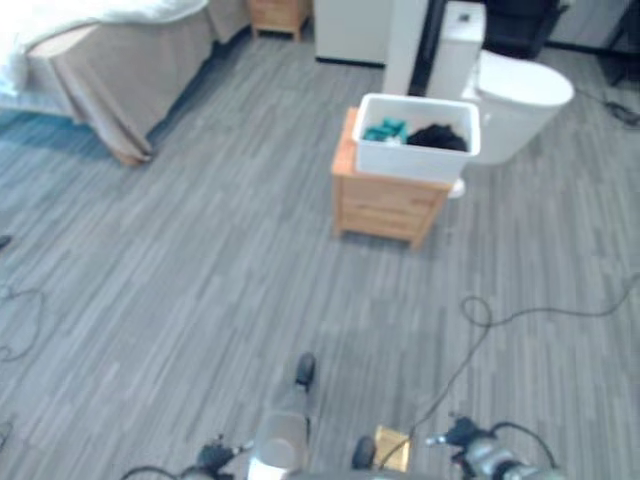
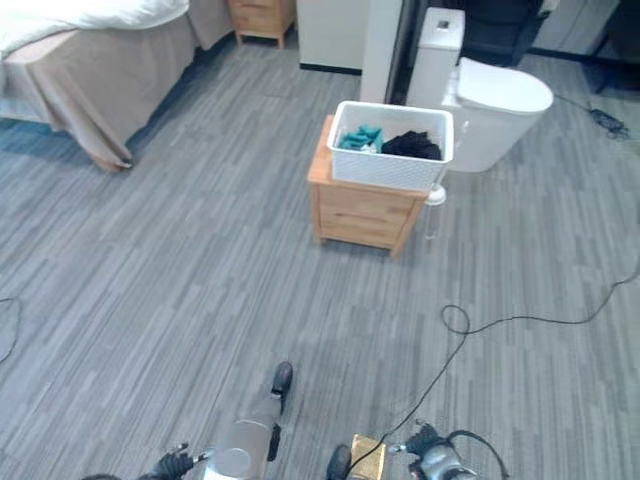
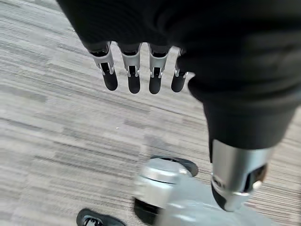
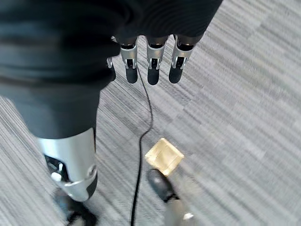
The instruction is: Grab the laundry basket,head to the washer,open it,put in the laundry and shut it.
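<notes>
Across the room on a low wooden cabinet [image 2: 362, 212]: white laundry basket [image 2: 388, 165], well apart from both hands, nothing touching it. Inside, teal laundry [image 2: 360, 137] toward the robot's left, black laundry [image 2: 411, 146] toward its right, both below the rim. Just behind and to the right of the basket, a white toilet [image 2: 495, 105] with lid down, tank [image 2: 436, 45] against a white wall panel [image 2: 340, 30]. Far left, a bed [image 2: 95, 70] with a tan skirt and white cover; behind it, a small wooden nightstand [image 2: 262, 18]. Grey plank floor [image 2: 180, 270] everywhere between, with a small yellow square [image 4: 163, 156] lying on it near the bottom of the eye views.

Left hand [image 3: 141, 42], seen from its own wrist camera: hanging above bare floor, fingers [image 3: 134, 77] straight and side by side, thumb [image 3: 235, 179] straight and apart from them, holding nothing, touching nothing.

Right hand [image 4: 155, 28], seen from its own wrist camera: likewise above the floor, fingers [image 4: 153, 70] straight in a row, thumb [image 4: 73, 162] straight and apart, holding nothing. Yellow square on the floor beyond the fingertips.

Basket upright, sitting square on the cabinet top, overhanging its right edge slightly. Cabinet drawer front facing the robot.
</notes>
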